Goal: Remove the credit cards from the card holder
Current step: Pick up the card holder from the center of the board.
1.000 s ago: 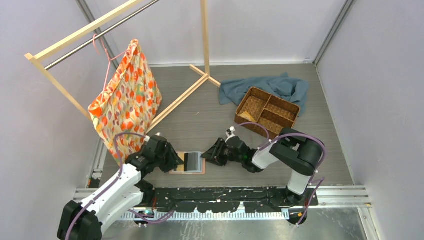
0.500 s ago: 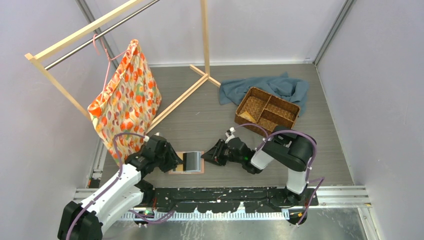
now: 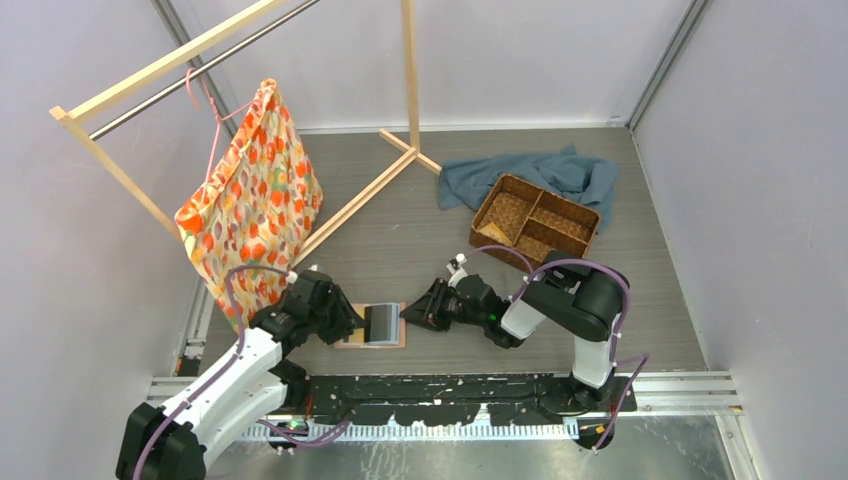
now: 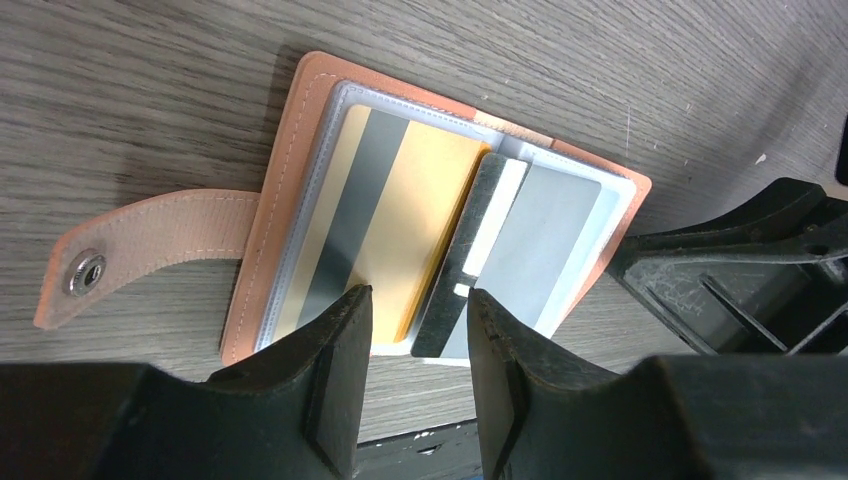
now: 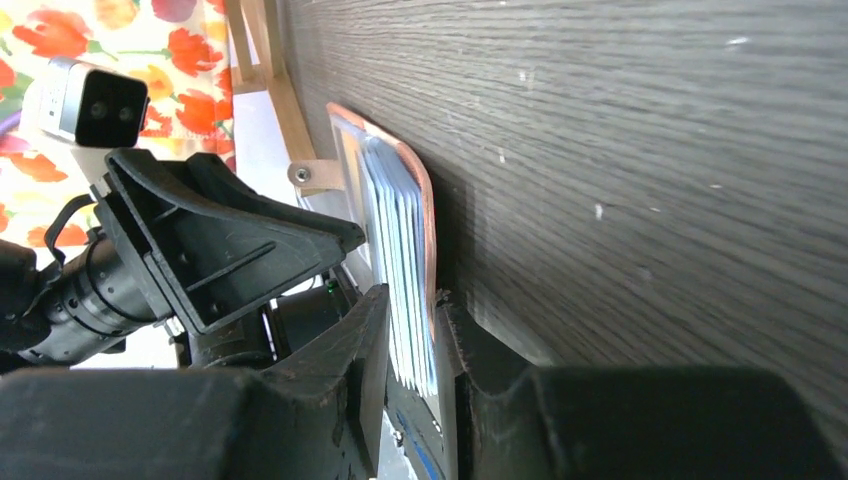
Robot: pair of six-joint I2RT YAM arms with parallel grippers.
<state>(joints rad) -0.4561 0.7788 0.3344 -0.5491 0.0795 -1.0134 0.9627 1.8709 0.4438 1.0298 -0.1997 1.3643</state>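
Observation:
The salmon-pink card holder [image 4: 285, 190] lies open on the table, its snap tab [image 4: 150, 240] stretched out to the left. In its clear sleeves show a tan-gold credit card [image 4: 420, 220], a black one [image 4: 460, 270] and a pale grey one [image 4: 545, 230]. My left gripper [image 4: 418, 310] is open at the holder's near edge, and the black card's end lies between its fingers untouched. My right gripper [image 5: 412, 335] is shut on the holder's right-hand edge [image 5: 400, 200], pinching the pink cover and the stack of sleeves. From above, both grippers flank the holder [image 3: 378, 325].
A brown woven basket [image 3: 535, 222] sits at the back right, partly on a blue cloth [image 3: 560, 170]. A floral bag [image 3: 255, 200] hangs from a wooden rack [image 3: 350, 200] at the back left. The arms' base rail runs just in front of the holder.
My right gripper closed around the holder's right edge. The left gripper and the holder stayed in place.

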